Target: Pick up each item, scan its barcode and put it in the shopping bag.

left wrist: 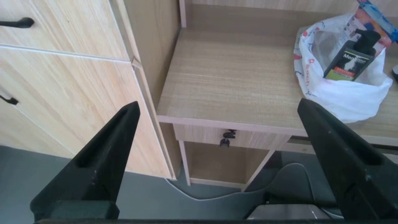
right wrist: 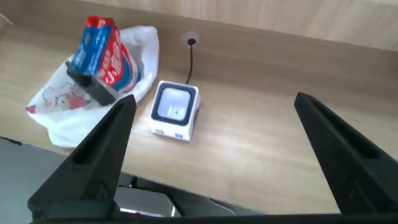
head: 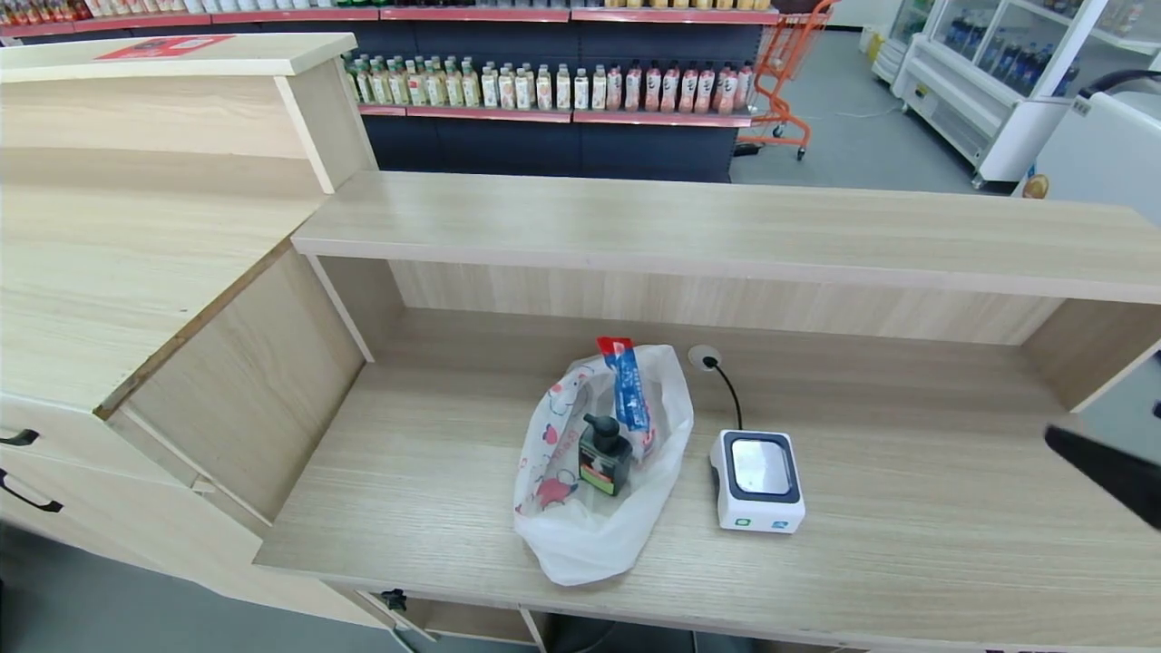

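A white plastic shopping bag [head: 580, 517] with red cartoon prints lies open on the wooden counter [head: 907, 553]. Inside it stand a dark pump bottle [head: 604, 456] and a blue and red packet [head: 626, 385]. The white barcode scanner [head: 758, 478] sits just right of the bag, its cable running to a hole at the back. My left gripper [left wrist: 217, 162] hangs open above and left of the counter's front edge, with the bag [left wrist: 339, 93] and pump bottle [left wrist: 352, 56] ahead. My right gripper [right wrist: 217, 162] is open above the counter's front edge, facing the scanner [right wrist: 175, 110], bag [right wrist: 56, 118] and packet [right wrist: 98, 53].
A raised shelf [head: 726, 231] runs over the back of the counter. A taller cabinet [head: 136, 227] with drawers [left wrist: 56, 68] stands at the left. Store shelves of bottles [head: 544, 86] and a fridge [head: 998, 73] lie beyond. A dark part of my right arm [head: 1107, 472] shows at the right edge.
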Robot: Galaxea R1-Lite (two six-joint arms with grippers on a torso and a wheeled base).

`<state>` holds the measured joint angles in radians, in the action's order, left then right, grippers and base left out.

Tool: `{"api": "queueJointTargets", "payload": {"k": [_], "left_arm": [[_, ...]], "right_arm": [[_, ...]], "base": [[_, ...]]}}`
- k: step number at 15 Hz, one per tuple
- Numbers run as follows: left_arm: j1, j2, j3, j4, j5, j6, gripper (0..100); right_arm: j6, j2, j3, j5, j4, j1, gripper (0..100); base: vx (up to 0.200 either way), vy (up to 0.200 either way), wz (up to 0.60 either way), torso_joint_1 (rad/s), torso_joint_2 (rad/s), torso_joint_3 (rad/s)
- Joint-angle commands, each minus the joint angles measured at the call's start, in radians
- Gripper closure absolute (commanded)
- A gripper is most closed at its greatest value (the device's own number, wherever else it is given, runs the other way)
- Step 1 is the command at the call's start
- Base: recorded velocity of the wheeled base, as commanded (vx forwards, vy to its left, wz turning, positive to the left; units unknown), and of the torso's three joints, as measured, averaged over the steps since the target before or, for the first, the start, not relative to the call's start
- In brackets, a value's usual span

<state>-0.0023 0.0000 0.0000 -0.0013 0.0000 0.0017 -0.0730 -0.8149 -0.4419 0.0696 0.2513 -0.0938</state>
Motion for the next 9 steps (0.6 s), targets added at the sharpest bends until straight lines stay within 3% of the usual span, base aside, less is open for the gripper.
{"api": "queueJointTargets", "payload": {"k": [1,3,9], "left_arm": [[0.001,0.0,0.0,0.0,0.0,0.0,0],[-0.001,0.0,0.0,0.0,0.0,0.0,0],[0.001,0.0,0.0,0.0,0.0,0.0,0]], "right_arm": [[-0.024,0.631,0.442,-0.062,-0.029,0.049,0],[-0.045,0.789,0.442,-0.059,-0.204,0.075,0],[-0.016,0.815,0.442,-0.065,-0.179,0.089,0]], "base": [[0.0,0.0,0.0,0.0,0.0,0.0],[0.0,0.0,0.0,0.0,0.0,0.0],[0.0,0.0,0.0,0.0,0.0,0.0]]}}
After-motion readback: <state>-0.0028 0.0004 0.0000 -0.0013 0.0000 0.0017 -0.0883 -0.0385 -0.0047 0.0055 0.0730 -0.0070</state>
